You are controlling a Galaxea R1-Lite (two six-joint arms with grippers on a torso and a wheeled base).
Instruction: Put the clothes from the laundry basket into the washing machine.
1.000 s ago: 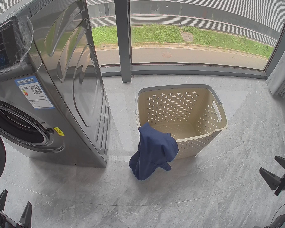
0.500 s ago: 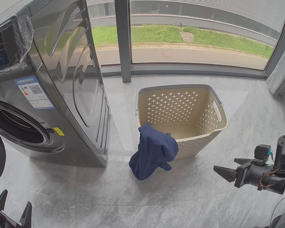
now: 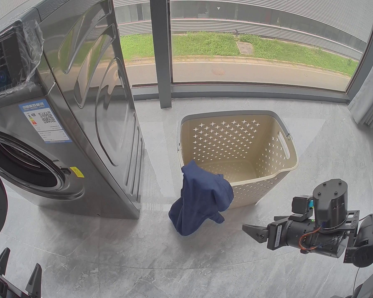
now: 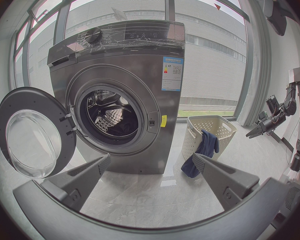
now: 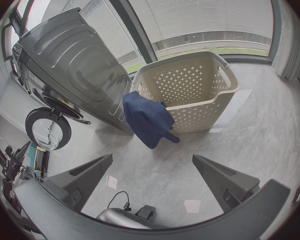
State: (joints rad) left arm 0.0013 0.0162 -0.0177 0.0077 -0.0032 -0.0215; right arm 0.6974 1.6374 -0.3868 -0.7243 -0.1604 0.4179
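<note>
A blue garment [image 3: 201, 197] hangs over the near corner of the laundry basket [image 3: 236, 114], trailing outside. The right end effector [image 3: 259, 227], spread wide and empty, hovers before the basket. The washing machine [image 3: 91, 104] stands left of the basket. The left wrist view looks into its drum [image 4: 111, 117], past the left end effector [image 4: 150, 157], likewise spread.

— What's the right gripper [image 3: 263, 226] like?
— Dark grey. It has two wedge fingers [image 5: 223, 180], ribbed along the inner tips, with a round screw hole near each base. A curved grey bar [image 5: 270, 200] joins them behind the jaws.
— And further back from the jaws?
— There's a white label [image 3: 277, 236] on the black body and a small black block [image 3: 301, 205] with a teal spot. Behind that is a fat black cylinder [image 3: 329, 201] with tiny holes in its cap. An orange wire [image 3: 307, 233] loops beside it.
— The left gripper [image 4: 151, 159]?
— Same grey wedges, same screw holes, same curved bar.
</note>
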